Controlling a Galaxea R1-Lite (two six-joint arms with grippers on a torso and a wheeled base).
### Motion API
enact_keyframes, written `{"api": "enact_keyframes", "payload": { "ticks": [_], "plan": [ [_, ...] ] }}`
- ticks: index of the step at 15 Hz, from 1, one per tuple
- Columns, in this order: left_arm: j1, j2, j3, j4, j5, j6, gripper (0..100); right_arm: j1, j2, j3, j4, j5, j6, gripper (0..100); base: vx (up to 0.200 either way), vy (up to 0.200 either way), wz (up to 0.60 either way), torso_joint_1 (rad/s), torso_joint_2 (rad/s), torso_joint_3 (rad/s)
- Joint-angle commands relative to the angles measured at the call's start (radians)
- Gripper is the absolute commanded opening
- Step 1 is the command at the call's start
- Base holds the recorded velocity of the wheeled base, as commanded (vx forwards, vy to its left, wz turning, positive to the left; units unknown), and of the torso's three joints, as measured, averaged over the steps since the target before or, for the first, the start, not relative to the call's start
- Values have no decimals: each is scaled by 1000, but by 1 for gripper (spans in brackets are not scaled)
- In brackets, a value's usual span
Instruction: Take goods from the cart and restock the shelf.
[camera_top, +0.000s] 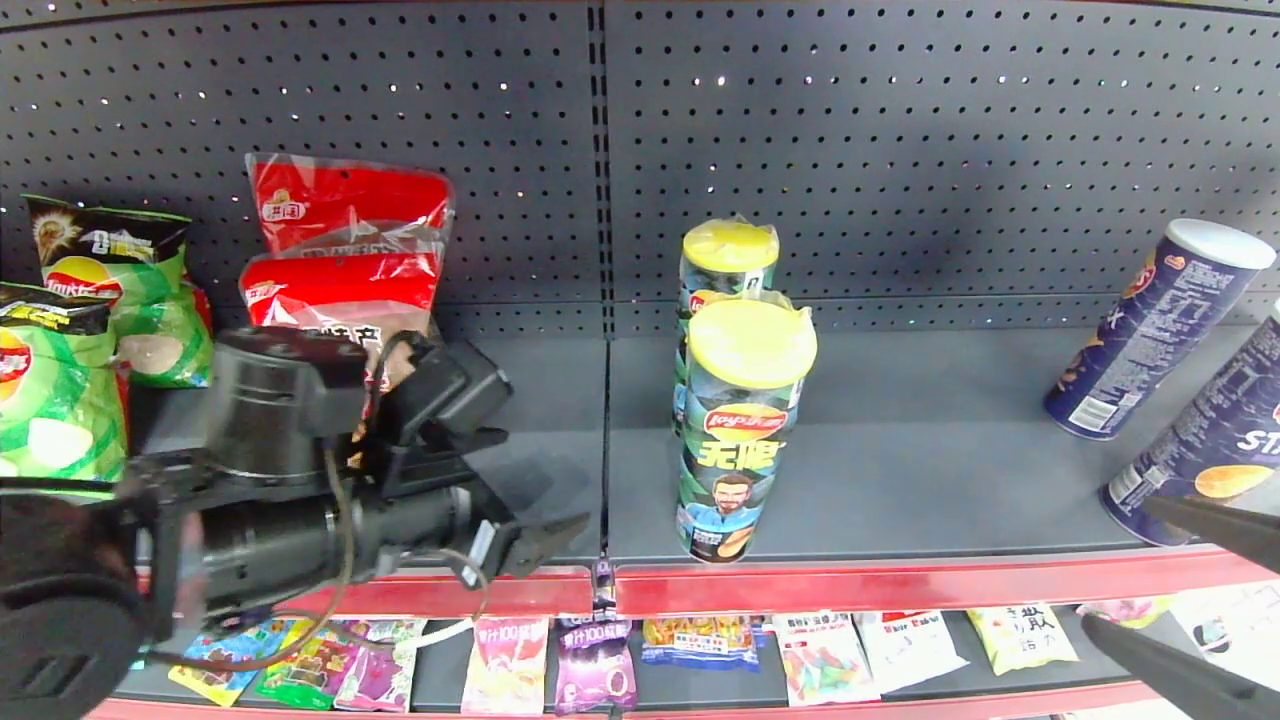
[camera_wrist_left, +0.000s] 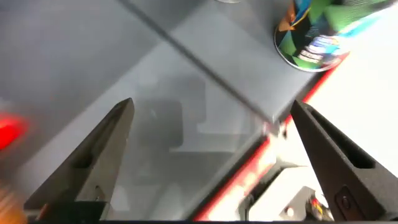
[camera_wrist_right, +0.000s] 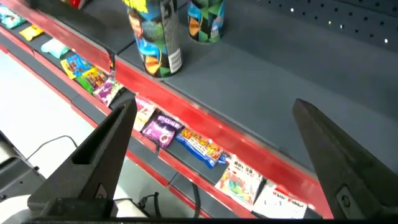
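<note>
- My left hand (camera_top: 530, 500) hangs spread and empty over the shelf (camera_top: 900, 480), at about 8 o'clock from the front can (camera_top: 745, 430), with its tips just above the red lip (camera_top: 850, 585).
- In the left wrist view, the left hand (camera_wrist_left: 211, 155) has bare shelf deck (camera_wrist_left: 93, 74) between its fingers, so I judge there is no item in it to place.
- My right hand (camera_top: 1180, 590) is also spread and holds nothing. It sits low at 4 o'clock from the front can, just beside the nearer blue canister (camera_top: 1210, 440).
- The stocked goods are on the shelf: the front can near the lip, the second can (camera_top: 728, 260) at its 12 o'clock, and the red bags (camera_top: 345, 250) and green chip bags (camera_top: 60, 400) around 9 to 10 o'clock.
- Risk: if I swing the left arm toward 3 o'clock, it clips the front can, which could tip over the lip.
- Risk: both blue canisters stand upright, so a nudge from the right hand could topple them.
- Risk: the loose cable (camera_top: 340, 600) under my left wrist may snag the lip as I pull back.
</note>
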Motion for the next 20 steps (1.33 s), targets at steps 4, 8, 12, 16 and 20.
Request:
{"api": "enact_keyframes", "payload": {
  "ticks": [4,8,12,16,20],
  "plan": [
    [163,-958,321,471,151,-140,100,-89,-287,73,124,-53,23,100,0,0,0,0,0,0],
    [361,-1391,278,983,258,-220,100,-266,-463,12,410,-187,96,100,0,0,0,0,0,0],
    [588,-1532,362,982,241,-296,100,-482,-524,30,506,-231,161,100,0,0,0,0,0,0],
    [577,-1549,430,804,160,-278,100,-425,-788,219,490,-173,52,100,0,0,0,0,0,0],
    [577,-1549,650,387,180,-209,100,-425,-794,338,276,-171,103,100,0,0,0,0,0,0]
  ]
}}
